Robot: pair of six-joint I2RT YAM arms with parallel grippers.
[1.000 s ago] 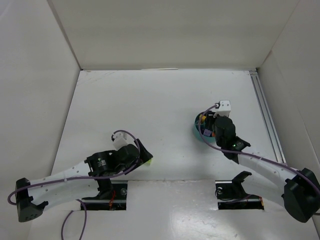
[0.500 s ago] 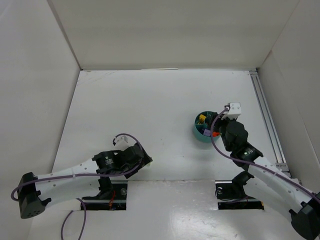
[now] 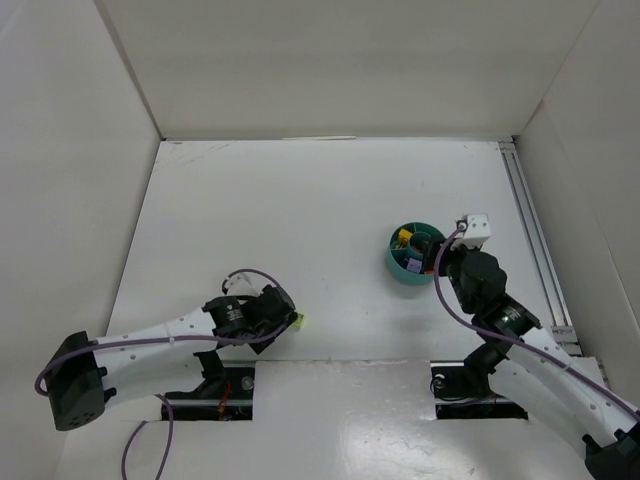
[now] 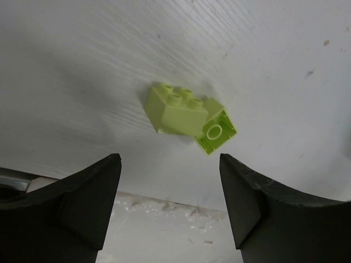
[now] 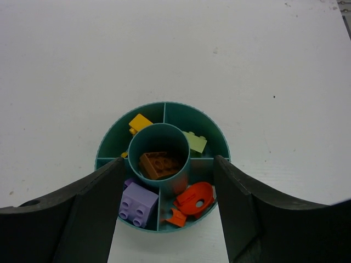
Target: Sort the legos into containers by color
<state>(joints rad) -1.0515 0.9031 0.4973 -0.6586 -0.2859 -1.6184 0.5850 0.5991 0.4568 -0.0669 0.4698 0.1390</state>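
Two lime green legos (image 4: 175, 109) (image 4: 215, 130) lie touching on the white table just beyond my left gripper (image 4: 170, 186), which is open and empty. In the top view they show as one lime spot (image 3: 297, 320) at the left gripper's (image 3: 282, 314) tip. The teal bowl (image 5: 186, 105) holds a yellow brick (image 5: 140, 123), a lime brick (image 5: 195, 142), a brown brick (image 5: 159, 164) in the central cup, a purple brick (image 5: 138, 204) and orange pieces (image 5: 195, 198). My right gripper (image 5: 169, 181) is open and empty above the bowl's near side. The bowl (image 3: 400, 268) sits right of centre, with the right gripper (image 3: 440, 262) next to it.
A metal rail (image 3: 535, 240) runs along the table's right side. White walls close in the left, back and right. The table's near edge (image 4: 164, 200) lies right under the left gripper. Mounting slots (image 3: 225, 385) are by the arm bases.
My right gripper has drawn back toward the near right, uncovering the bowl. My left arm has shifted a little; the lime bricks, partly hidden half a second ago, show a little more at its tip.
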